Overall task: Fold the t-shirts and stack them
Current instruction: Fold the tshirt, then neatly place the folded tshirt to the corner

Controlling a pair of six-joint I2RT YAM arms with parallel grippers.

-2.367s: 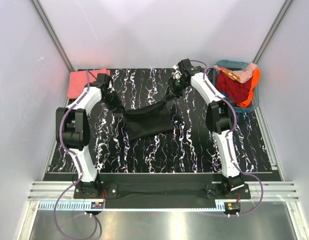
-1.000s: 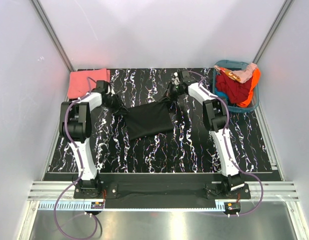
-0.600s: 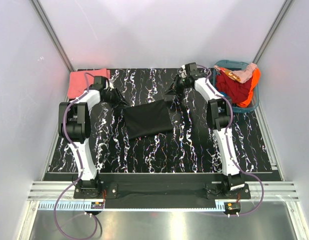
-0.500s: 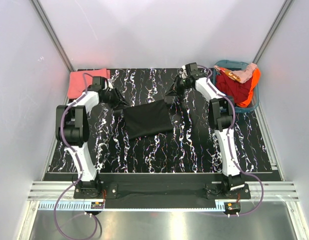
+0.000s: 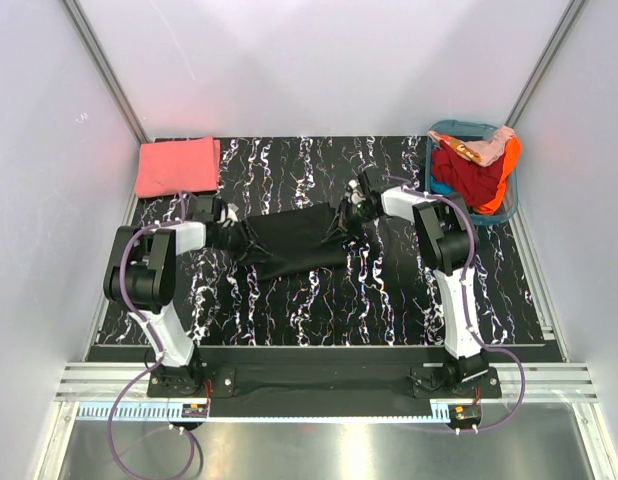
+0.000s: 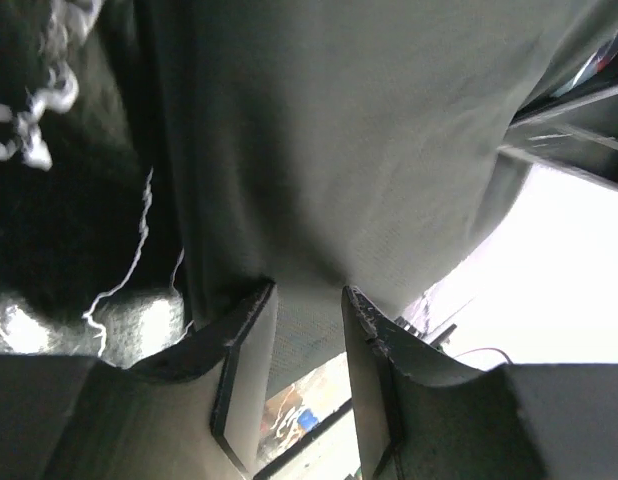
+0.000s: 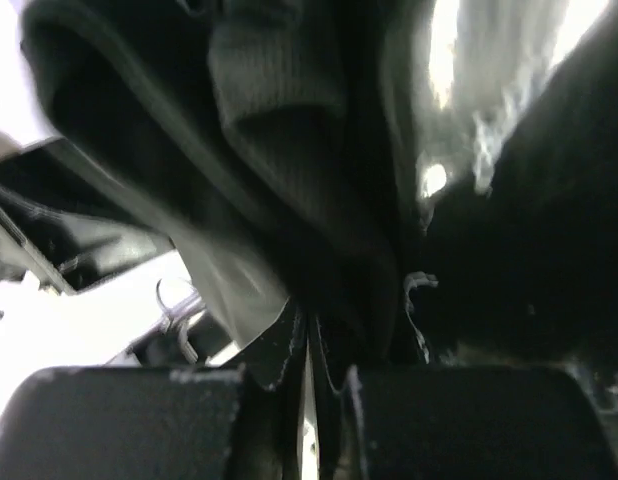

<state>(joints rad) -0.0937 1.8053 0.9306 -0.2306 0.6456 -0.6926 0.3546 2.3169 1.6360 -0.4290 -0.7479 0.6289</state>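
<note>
The black t-shirt (image 5: 294,240) lies on the table.

White-and-black jointed arms (image 5: 169,330), looping purple cables (image 5: 111,425)

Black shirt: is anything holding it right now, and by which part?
Yes. The right end effector pinches the black shirt at its right end.
</note>
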